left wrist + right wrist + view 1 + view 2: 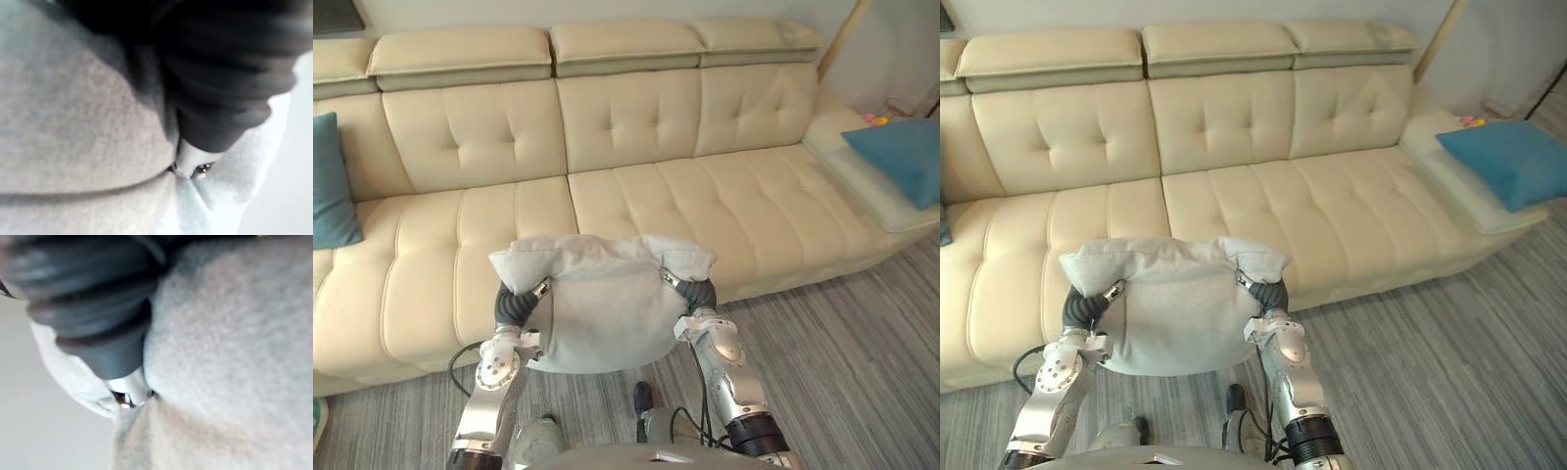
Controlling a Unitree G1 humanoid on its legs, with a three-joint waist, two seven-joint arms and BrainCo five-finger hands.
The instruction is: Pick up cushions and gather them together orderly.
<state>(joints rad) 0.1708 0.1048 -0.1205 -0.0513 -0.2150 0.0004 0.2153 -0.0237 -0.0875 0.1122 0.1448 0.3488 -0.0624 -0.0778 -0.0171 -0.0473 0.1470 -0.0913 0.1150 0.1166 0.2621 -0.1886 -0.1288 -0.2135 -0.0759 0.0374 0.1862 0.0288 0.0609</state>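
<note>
A grey cushion [602, 313] hangs at lower centre, squeezed between the left hand [514, 304] and right hand [697, 294]. Their grip is closed on the fabric. Teal cushions lie ungathered at the sofa's [705, 196] left edge [331, 181] and upper right [901, 157].

The grey cushion [602, 308] at 6 o'clock is pale and plain. The sofa [705, 186] is cream with a tufted, dimpled pattern. A teal cushion [331, 181] lies at 9 o'clock and a blue cushion [901, 157] at 3 o'clock. The floor [842, 362] is grey with streaked planks. Dark ribbed covers wrap the left robot hand [514, 304] and the right robot hand [697, 294].
</note>
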